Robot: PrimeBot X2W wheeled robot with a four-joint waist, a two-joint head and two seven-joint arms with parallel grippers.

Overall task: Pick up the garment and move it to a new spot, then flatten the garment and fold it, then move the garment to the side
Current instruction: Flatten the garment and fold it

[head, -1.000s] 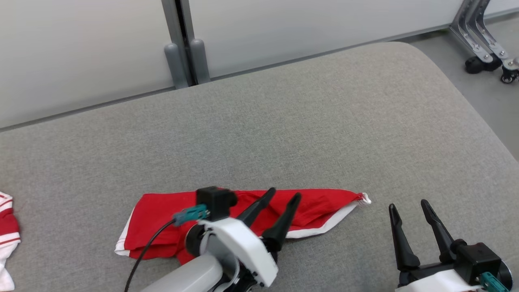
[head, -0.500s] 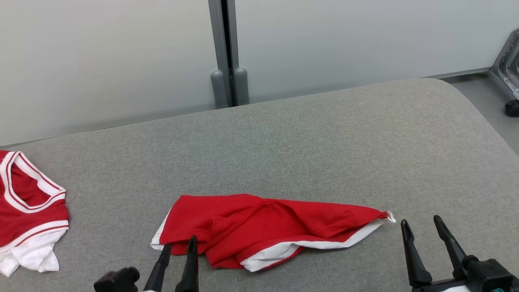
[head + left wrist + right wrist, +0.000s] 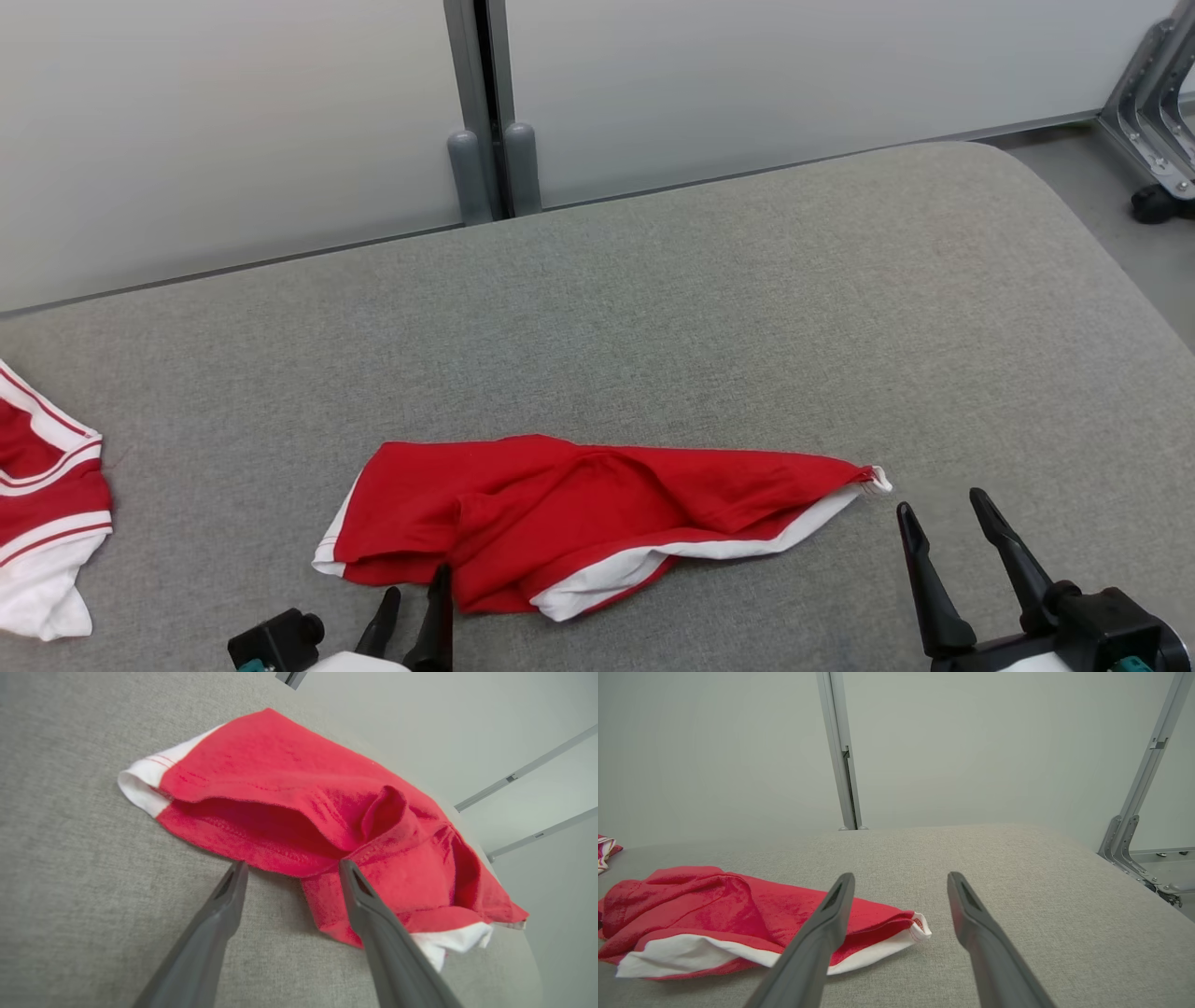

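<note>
The garment (image 3: 579,518), red with white trim, lies crumpled and partly folded over itself on the grey padded surface (image 3: 747,327), near the front edge. My left gripper (image 3: 416,583) stands open at the garment's near left edge, its fingertips just short of the cloth. In the left wrist view the open left gripper (image 3: 293,863) points at the garment (image 3: 303,807), with its right finger (image 3: 373,914) over the red hem. My right gripper (image 3: 941,504) is open and empty, just right of the garment's white-tipped corner. The right wrist view shows the right gripper (image 3: 901,875) beside the garment (image 3: 714,910).
A second red and white garment (image 3: 42,495) lies at the surface's left edge. Pale wall panels with a grey post (image 3: 481,112) stand behind. A metal frame on casters (image 3: 1153,140) stands on the floor at the far right, past the surface's rounded right edge.
My left gripper has drawn back from above the garment to its near left edge. The head camera has shifted, keeping the second garment partly in view. The right gripper stays open in place.
</note>
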